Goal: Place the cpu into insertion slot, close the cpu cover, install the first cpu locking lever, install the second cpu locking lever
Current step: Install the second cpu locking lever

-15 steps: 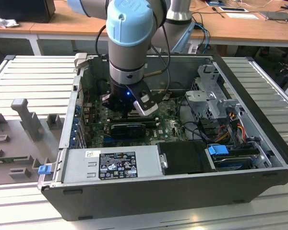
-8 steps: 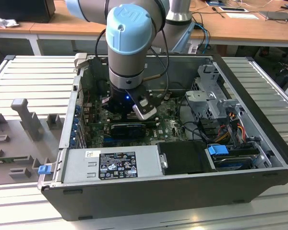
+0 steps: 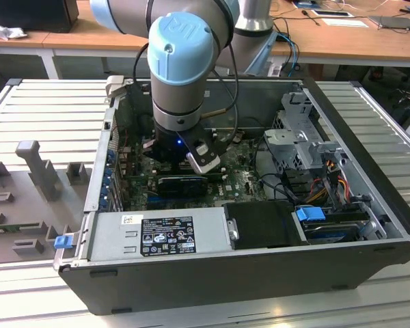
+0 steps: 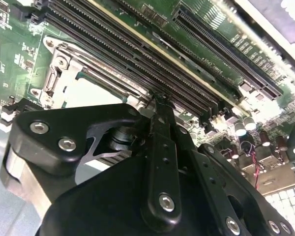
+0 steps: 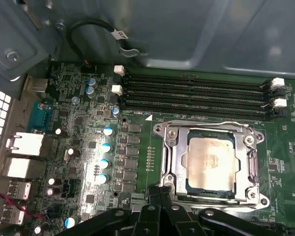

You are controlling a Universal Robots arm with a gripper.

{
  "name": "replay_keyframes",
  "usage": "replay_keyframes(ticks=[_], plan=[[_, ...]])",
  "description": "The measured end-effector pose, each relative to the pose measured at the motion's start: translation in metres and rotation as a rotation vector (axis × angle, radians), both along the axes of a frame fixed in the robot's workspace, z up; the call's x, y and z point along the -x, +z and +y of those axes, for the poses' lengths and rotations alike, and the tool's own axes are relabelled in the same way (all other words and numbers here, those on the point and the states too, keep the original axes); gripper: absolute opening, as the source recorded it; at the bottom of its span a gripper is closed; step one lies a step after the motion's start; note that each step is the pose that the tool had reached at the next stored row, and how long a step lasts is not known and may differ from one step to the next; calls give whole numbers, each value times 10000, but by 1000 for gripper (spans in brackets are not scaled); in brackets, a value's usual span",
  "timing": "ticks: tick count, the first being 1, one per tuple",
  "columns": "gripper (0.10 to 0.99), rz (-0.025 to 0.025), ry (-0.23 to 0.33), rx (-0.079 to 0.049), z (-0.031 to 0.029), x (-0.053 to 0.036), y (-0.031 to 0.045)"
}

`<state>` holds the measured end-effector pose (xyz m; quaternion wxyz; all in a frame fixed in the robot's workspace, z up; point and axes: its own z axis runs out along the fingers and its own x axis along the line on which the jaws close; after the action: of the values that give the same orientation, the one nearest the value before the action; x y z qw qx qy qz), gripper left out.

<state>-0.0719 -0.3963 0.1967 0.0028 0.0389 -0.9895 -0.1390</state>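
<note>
In the first wrist view the cpu lies flat in the insertion slot, its pale face showing through the window of the cpu cover, which is folded down over it. A thin wire locking lever runs along the socket's side nearest the memory slots. My gripper hangs at the opposite socket edge, fingers together with nothing seen between them. The second wrist view shows my gripper beside the cpu and the cover. From the exterior view, my gripper is low inside the case.
The open computer case surrounds the green motherboard. Long black memory slots run beside the socket. A drive cage and loose cables crowd the exterior view's right.
</note>
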Motion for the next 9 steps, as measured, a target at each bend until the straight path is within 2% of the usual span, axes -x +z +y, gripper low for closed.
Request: replay_keyframes(ticks=[5, 9], plan=[[106, 2, 3, -67, -1, 1, -7], [106, 2, 2, -71, -1, 1, 85]])
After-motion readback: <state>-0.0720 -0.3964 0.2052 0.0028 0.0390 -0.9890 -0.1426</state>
